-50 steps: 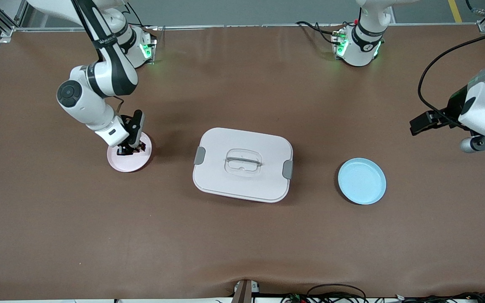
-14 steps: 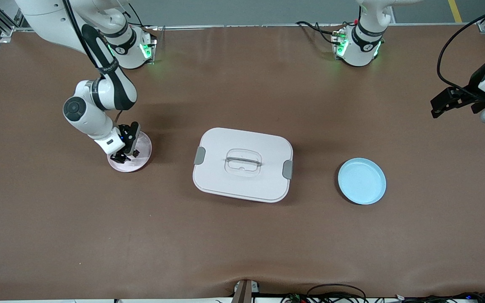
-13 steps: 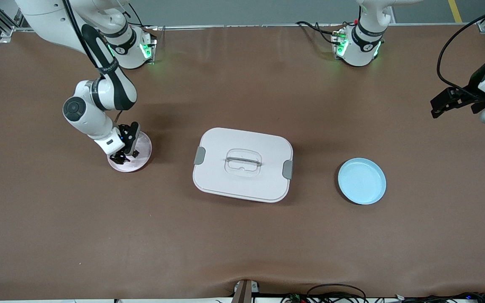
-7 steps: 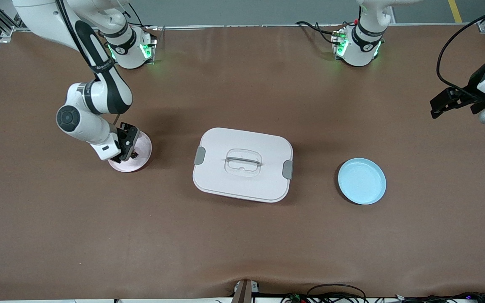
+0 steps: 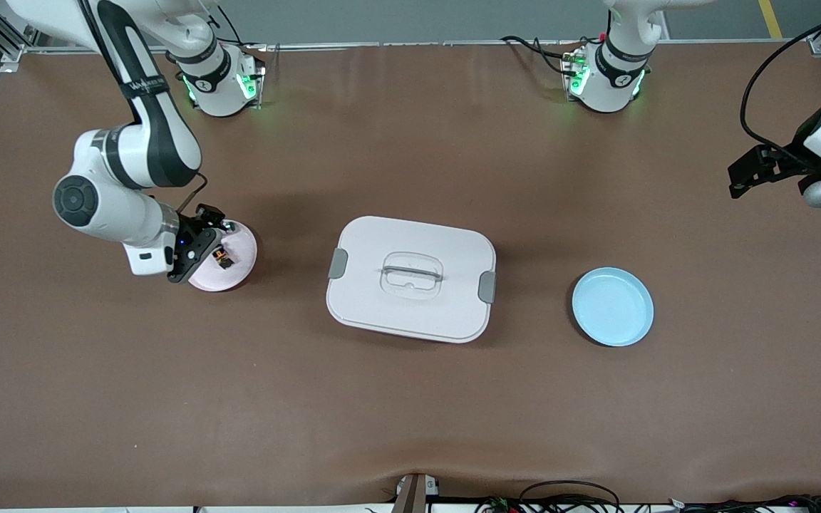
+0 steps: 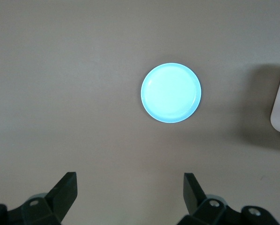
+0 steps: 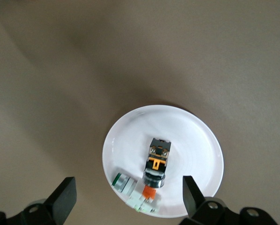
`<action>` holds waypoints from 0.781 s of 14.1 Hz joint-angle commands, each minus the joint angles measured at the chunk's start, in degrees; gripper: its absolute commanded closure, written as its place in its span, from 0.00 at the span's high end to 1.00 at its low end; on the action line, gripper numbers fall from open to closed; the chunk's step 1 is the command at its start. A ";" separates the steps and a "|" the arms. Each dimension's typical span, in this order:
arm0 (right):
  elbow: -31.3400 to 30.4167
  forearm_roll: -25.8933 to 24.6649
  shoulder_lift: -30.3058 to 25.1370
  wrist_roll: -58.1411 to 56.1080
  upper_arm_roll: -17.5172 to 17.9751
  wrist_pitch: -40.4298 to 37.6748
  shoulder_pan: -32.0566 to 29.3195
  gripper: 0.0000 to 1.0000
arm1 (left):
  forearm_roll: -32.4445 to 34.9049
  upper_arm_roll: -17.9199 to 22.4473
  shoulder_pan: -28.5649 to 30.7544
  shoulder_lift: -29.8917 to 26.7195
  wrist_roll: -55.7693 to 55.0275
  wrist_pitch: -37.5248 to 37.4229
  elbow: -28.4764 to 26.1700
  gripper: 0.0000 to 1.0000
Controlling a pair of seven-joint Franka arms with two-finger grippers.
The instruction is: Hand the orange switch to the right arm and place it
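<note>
Both tools open | right tool (image 5: 200, 246) risen off orange switch (image 5: 223, 258)

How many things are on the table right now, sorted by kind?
Plates: 2, a pink plate and a blue plate
Lidded boxes: 1, the white box
Small parts on the pink plate: 2, the orange switch and a clear piece with a green band
Total: 5
</note>
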 commanded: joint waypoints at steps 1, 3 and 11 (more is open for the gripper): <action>5.80 -1.14 -1.32 8.83 0.70 -8.10 -1.29 1.00 | -0.46 0.13 0.26 -1.57 1.39 0.46 -1.00 1.00; 9.14 -4.11 -2.63 11.93 0.70 -11.80 -1.38 1.00 | -0.46 0.13 0.26 -1.65 1.57 0.29 -0.99 1.00; 29.89 -6.94 -2.64 30.73 0.70 -34.04 -2.70 1.00 | -0.46 0.13 0.26 -2.09 1.66 -0.42 -1.08 1.00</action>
